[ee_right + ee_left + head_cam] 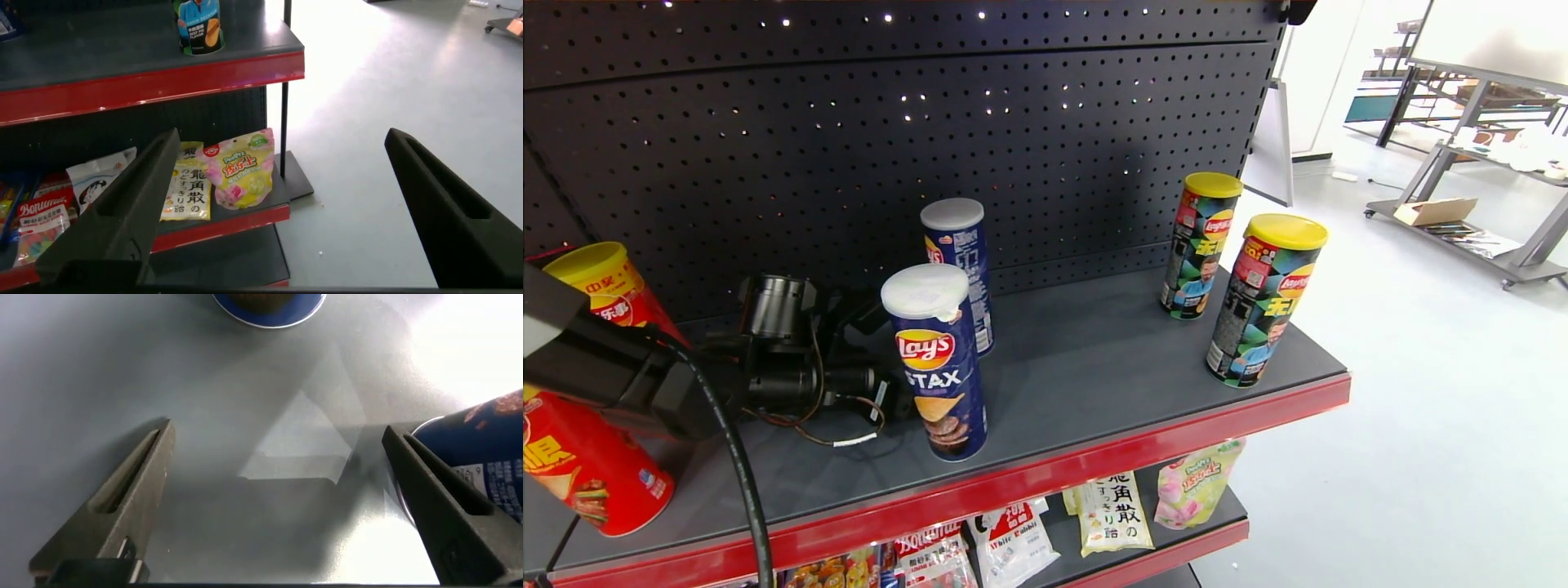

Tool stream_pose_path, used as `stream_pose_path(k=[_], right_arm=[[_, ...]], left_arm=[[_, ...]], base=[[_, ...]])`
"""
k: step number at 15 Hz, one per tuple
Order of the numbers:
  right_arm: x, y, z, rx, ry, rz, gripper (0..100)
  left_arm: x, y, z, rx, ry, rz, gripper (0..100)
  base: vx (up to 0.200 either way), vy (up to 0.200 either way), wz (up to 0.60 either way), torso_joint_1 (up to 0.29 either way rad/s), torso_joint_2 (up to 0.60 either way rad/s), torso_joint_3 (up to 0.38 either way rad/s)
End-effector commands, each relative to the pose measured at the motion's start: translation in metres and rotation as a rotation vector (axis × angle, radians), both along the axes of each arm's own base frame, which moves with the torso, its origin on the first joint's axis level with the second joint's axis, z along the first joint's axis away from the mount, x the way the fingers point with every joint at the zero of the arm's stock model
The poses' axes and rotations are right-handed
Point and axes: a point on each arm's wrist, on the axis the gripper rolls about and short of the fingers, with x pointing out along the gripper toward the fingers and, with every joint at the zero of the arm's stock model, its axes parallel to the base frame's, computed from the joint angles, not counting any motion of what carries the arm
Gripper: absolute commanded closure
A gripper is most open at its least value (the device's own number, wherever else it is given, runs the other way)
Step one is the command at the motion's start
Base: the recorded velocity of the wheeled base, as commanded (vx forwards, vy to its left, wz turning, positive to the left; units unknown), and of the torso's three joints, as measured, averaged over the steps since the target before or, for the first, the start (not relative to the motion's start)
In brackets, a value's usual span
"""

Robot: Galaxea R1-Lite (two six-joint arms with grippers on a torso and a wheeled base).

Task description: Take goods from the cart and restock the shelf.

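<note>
We see the left arm [621,367] come in from nine o'clock and lie low over the top shelf [1094,376], its wrist just at nine o'clock of the front blue can [935,363]. The left gripper [278,429] hangs over the bare shelf board with its fingers spread wide, holding nothing. A blue can's base sits just beside one finger [433,490].

The right gripper [282,135] is lower, facing the snack bags [237,171] on the shelf below, and its fingers are also wide apart and empty.

The front blue can has a white lid and a label with a round red-and-yellow emblem, white lettering and pictured crisps. The rear blue can [958,269] stands at its twelve o'clock, its back covered in fine white print. At three o'clock stand two yellow-lidded cans [1201,245] [1266,302] with black-and-green labels showing a person. At nine o'clock two red cans [580,465] [609,286] lean, their labels carrying yellow characters.
</note>
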Motion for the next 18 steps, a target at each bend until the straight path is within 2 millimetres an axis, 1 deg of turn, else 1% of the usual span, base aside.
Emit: stream_pose_path(k=[1,13,18], right_arm=[[0.0,0.0,0.0,0.0,-0.001,0.0,0],[0.0,0.0,0.0,0.0,-0.001,0.0,0],[0.0,0.0,0.0,0.0,-0.001,0.0,0]], left_arm=[[-0.002,0.0,0.001,0.001,0.005,0.0,0],[-0.011,0.001,0.001,0.007,0.04,-0.004,0],[-0.012,-0.002,0.0,0.009,0.042,-0.013,0]], base=[[0.0,0.0,0.0,0.0,0.0,0.0],[0.0,0.0,0.0,0.0,0.0,0.0],[0.0,0.0,0.0,0.0,0.0,0.0]])
